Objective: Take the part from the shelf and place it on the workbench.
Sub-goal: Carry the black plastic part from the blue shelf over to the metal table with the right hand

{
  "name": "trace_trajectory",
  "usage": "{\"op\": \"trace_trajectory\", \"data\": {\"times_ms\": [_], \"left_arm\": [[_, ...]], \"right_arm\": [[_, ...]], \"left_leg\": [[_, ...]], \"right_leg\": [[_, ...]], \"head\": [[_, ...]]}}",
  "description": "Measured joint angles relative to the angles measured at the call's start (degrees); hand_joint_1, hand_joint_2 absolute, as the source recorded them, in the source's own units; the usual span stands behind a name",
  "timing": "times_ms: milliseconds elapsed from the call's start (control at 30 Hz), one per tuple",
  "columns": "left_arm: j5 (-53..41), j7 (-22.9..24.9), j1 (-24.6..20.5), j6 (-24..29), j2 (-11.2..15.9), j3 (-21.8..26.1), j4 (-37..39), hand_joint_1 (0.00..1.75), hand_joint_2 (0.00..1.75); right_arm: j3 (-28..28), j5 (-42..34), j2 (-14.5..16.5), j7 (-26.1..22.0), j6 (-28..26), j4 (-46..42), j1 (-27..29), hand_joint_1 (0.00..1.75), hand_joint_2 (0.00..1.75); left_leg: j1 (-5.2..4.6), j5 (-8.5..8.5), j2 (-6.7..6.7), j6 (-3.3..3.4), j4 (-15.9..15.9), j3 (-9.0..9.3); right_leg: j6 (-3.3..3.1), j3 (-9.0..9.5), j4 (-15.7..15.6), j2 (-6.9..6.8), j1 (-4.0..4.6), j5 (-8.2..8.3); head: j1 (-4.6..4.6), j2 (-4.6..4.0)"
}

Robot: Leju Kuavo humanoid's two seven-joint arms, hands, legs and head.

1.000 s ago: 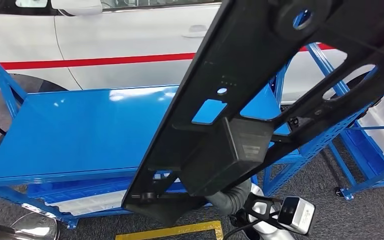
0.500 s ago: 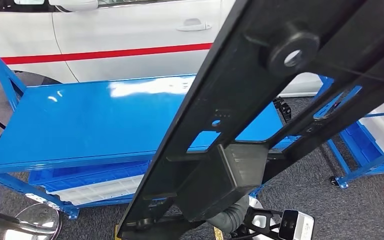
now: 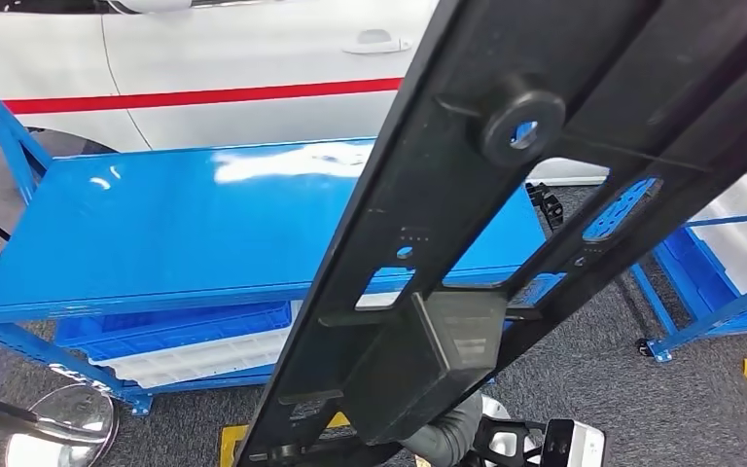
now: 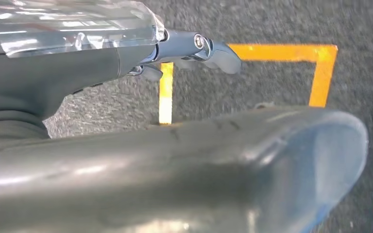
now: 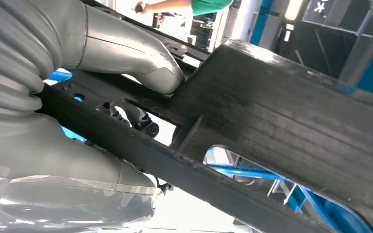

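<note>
Black plastic, long and flat, the part [image 3: 506, 195] crosses the head view on a slant, from the lower middle up to the top right corner. It has several cut-out windows, a round boss with a hole, and a box-shaped block on its lower end. The part is in the air, above the near right corner of the table [image 3: 156, 233], and it does not touch the blue top.

The right hand [image 5: 53, 121] holds the part. In the right wrist view the thick grey thumb lies on one face of the black frame, and the other fingers [image 5: 77, 165] come around the opposite face, so the frame is clamped between them. In the head view the grey ribbed cover of this hand shows just under the block.

The left hand [image 4: 194, 48] hangs over the grey carpet floor [image 4: 272, 24], above a yellow line marking [image 4: 320, 68]. Its fingers are apart and hold nothing.

The table is a blue metal frame with a shiny blue top. Under the top, a lower shelf carries a blue and white bin [image 3: 185, 341]. Behind the table stands a white car [image 3: 253, 58] with a red stripe along the door. At the right edge of the head view is another blue rack [image 3: 700, 302] with white trays.
</note>
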Motion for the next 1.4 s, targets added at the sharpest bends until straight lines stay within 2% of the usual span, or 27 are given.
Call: {"op": "trace_trajectory", "data": {"times_ms": [67,133,167,200,233,333,400,500,533,567,633,667,700,733,767,833,900,933,1000,1033,1067,1167,1200,1233,1267,1333,1400], "left_arm": [[-0.34,0.38,-0.07,-0.01,-0.03,0.0,0.0,0.0,0.0],[-0.64,0.74,-0.07,-0.01,-0.03,0.0,0.0,0.0,0.0],[-0.79,0.92,-0.04,-0.01,-0.03,0.0,0.0,0.0,0.0],[-0.95,1.07,-0.02,-0.01,-0.05,0.0,0.0,0.0,0.0],[-1.13,1.22,-0.03,-0.03,-0.06,0.0,0.0,0.0,0.0],[-2.01,1.71,-0.22,-0.18,-0.09,-0.01,0.0,0.0,0.0],[-2.51,1.91,-0.38,-0.22,-0.1,-0.03,0.0,0.0,0.0],[-2.87,2.12,-0.49,-0.22,-0.15,-0.06,0.01,0.0,0.0],[-3.02,2.24,-0.5,-0.22,-0.18,-0.09,0.01,0.0,0.0],[-3.2,2.35,-0.54,-0.22,-0.22,-0.13,0.02,0.0,0.0],[-3.62,2.67,-0.75,-0.22,-0.27,-0.22,0.02,0.0,0.0],[-3.81,2.81,-0.89,-0.22,-0.28,-0.26,0.02,0.0,0.0],[-3.97,2.95,-1.03,-0.22,-0.28,-0.3,0.02,0.0,0.0],[-4.09,3.05,-1.15,-0.22,-0.28,-0.33,0.02,0.0,0.0],[-4.18,3.15,-1.28,-0.22,-0.3,-0.36,0.02,0.0,0.0],[-4.28,3.27,-1.62,-0.23,-0.31,-0.42,0.01,0.0,0.0],[-4.49,3.35,-1.99,-0.28,-0.34,-0.45,0.0,0.0,0.0],[-4.6,3.38,-2.13,-0.33,-0.37,-0.47,0.0,0.0,0.0],[-4.8,3.41,-2.2,-0.47,-0.51,-0.5,0.0,0.0,0.0],[-4.85,3.42,-2.22,-0.55,-0.59,-0.51,0.0,0.0,0.0],[-4.91,3.42,-2.23,-0.61,-0.66,-0.52,0.0,0.0,0.0],[-5.1,3.41,-2.24,-0.73,-0.77,-0.55,0.0,0.0,0.0],[-5.14,3.41,-2.21,-0.74,-0.79,-0.55,0.0,0.0,0.0],[-5.15,3.41,-2.18,-0.75,-0.8,-0.55,0.0,0.0,0.0],[-5.15,3.41,-2.15,-0.75,-0.82,-0.55,0.0,0.0,0.0],[-5.05,3.35,-2.06,-0.75,-0.9,-0.55,0.0,0.0,0.0],[-4.9,3.16,-1.92,-0.74,-0.98,-0.54,0.0,0.0,0.0]], "right_arm": [[-0.02,0.21,-0.58,0.0,-0.14,-0.21,0.31,1.75,1.75],[-0.05,0.27,-1.26,0.0,-0.36,-0.39,0.76,1.75,1.75],[-0.11,0.42,-1.54,0.0,-0.62,-0.44,0.94,1.75,1.75],[-0.19,0.6,-1.8,0.0,-0.97,-0.47,1.05,1.75,1.75],[-0.29,0.81,-2.01,0.0,-1.32,-0.51,1.08,1.75,1.75],[-0.52,1.21,-2.27,0.0,-2.31,-0.77,0.85,1.75,1.75],[-0.54,1.33,-2.3,0.0,-2.86,-1.04,0.69,1.75,1.75],[-0.56,1.34,-2.34,0.0,-3.25,-1.34,0.58,1.75,1.75],[-0.56,1.36,-2.34,0.0,-3.32,-1.4,0.54,1.75,1.75],[-0.56,1.37,-2.33,0.0,-3.39,-1.47,0.49,1.75,1.75],[-0.56,1.43,-2.32,0.0,-3.48,-1.56,0.44,1.75,1.75],[-0.56,1.49,-2.33,0.0,-3.5,-1.59,0.44,1.75,1.75],[-0.56,1.57,-2.33,0.0,-3.51,-1.59,0.43,1.75,1.75],[-0.56,1.65,-2.34,0.0,-3.52,-1.59,0.43,1.75,1.75],[-0.56,1.69,-2.36,0.0,-3.53,-1.63,0.43,1.75,1.75],[-0.56,1.69,-2.44,0.0,-3.53,-1.9,0.39,1.75,1.75],[-0.56,1.6,-2.55,0.0,-3.58,-2.28,0.2,1.75,1.75],[-0.56,1.55,-2.6,0.0,-3.63,-2.41,0.1,1.75,1.75],[-0.57,1.4,-2.81,0.0,-3.74,-2.54,-0.04,1.75,1.75],[-0.57,1.3,-2.96,0.0,-3.78,-2.6,-0.05,1.75,1.75],[-0.58,1.2,-3.16,0.0,-3.8,-2.65,-0.05,1.75,1.75],[-0.58,1.08,-3.74,0.0,-3.91,-2.74,0.04,1.75,1.75],[-0.58,1.07,-3.92,0.0,-3.96,-2.74,0.09,1.75,1.75],[-0.58,1.05,-4.07,0.0,-3.99,-2.75,0.1,1.75,1.75],[-0.57,0.96,-4.23,0.0,-3.98,-2.79,0.1,1.75,1.75],[-0.57,0.59,-4.48,0.0,-3.72,-3.0,0.05,1.75,1.75],[-0.6,0.16,-4.62,0.0,-3.27,-3.41,-0.07,1.75,1.75]], "left_leg": [[0.45,0.85,0.21,0.51,-0.83,-0.3],[0.44,1.51,0.3,0.67,-0.86,-1.2],[0.49,1.84,0.33,0.58,-0.79,-1.74],[0.58,2.17,0.35,0.44,-0.67,-2.3],[0.75,2.48,0.37,0.23,-0.5,-2.86],[1.29,3.26,0.32,-0.74,0.5,-4.52],[1.32,3.86,0.23,-1.63,0.96,-5.19],[1.47,4.6,0.11,-2.97,0.93,-5.68],[1.6,3.61,0.09,-3.22,1.69,-6.12],[1.68,1.56,0.09,-3.37,3.6,-6.84],[1.68,-4.18,0.1,-3.45,10.5,-8.8],[1.63,-6.23,0.1,-3.46,14.25,-9.52],[1.56,-6.98,0.1,-3.41,16.8,-9.6],[1.49,-6.56,0.1,-3.27,17.58,-8.83],[1.42,-5.3,0.09,-2.99,16.2,-7.03],[1.05,-3.47,0.05,-2.02,8.83,-1.25],[0.51,-3.71,0.02,-1.27,1.98,3.17],[0.25,-4.0,0.02,-1.06,0.37,3.96],[0.16,-3.13,0.17,-0.6,-0.35,3.53],[0.24,-2.6,0.29,-0.22,-0.65,3.24],[0.36,-1.94,0.43,0.26,-0.89,2.78],[0.28,-0.16,0.59,0.99,-0.9,0.65],[0.23,0.36,0.6,0.96,-0.79,-0.19],[0.2,0.85,0.61,0.93,-0.61,-1.03],[0.18,1.31,0.61,0.86,-0.39,-1.87],[0.11,2.09,0.59,0.63,0.13,-3.29],[0.02,2.86,0.58,0.16,0.43,-4.09]], "right_leg": [[0.7,-1.34,3.24,0.17,-0.14,-3.01],[1.44,-4.2,10.44,0.24,-0.74,-7.55],[1.81,-5.33,13.64,0.23,-1.11,-8.93],[2.18,-5.67,15.25,0.22,-1.47,-9.25],[2.55,-4.89,14.57,0.2,-1.81,-8.41],[3.36,1.88,3.58,0.32,-2.55,-3.92],[2.83,3.72,-0.19,0.73,-2.41,-2.97],[1.21,2.57,-0.11,0.91,-2.09,-2.11],[0.64,2.11,-0.15,0.82,-2.11,-1.57],[0.1,1.57,-0.25,0.69,-2.13,-0.97],[-0.51,0.28,-0.23,0.5,-1.86,0.13],[-0.66,-0.44,-0.18,0.4,-1.64,0.67],[-0.73,-1.19,-0.11,0.33,-1.41,1.21],[-0.78,-1.97,-0.02,0.27,-1.2,1.75],[-0.77,-2.73,0.07,0.25,-1.01,2.28],[-0.57,-4.01,0.24,0.28,-0.71,3.26],[-0.04,-4.72,0.26,0.22,-0.63,4.23],[0.34,-4.9,0.16,0.18,-0.71,4.74],[1.13,-5.14,0.0,0.18,-0.92,5.43],[1.46,-5.48,0.45,0.2,-0.96,4.77],[1.72,-6.08,1.9,0.24,-0.98,3.06],[2.21,-9.05,12.07,0.27,-1.15,-4.79],[2.31,-9.47,15.0,0.26,-1.16,-5.85],[2.35,-9.02,16.16,0.26,-1.16,-5.52],[2.29,-7.55,15.27,0.26,-1.15,-4.21],[1.76,-2.07,8.29,0.25,-1.01,-1.7],[1.11,2.75,0.83,0.25,-0.7,-1.72]], "head": [[0.01,0.0],[0.01,0.0],[0.02,0.0],[0.02,0.0],[0.02,0.0],[0.01,0.0],[0.01,0.0],[0.0,0.0],[0.0,0.0],[0.0,0.0],[0.0,0.0],[0.0,0.0],[0.0,0.0],[-0.01,0.0],[-0.01,0.0],[-0.01,0.0],[0.0,0.0],[0.0,0.0],[0.0,0.0],[0.01,0.0],[0.01,0.0],[0.01,0.0],[0.02,0.0],[0.02,0.0],[0.02,0.0],[0.01,0.0],[0.0,0.0]]}}
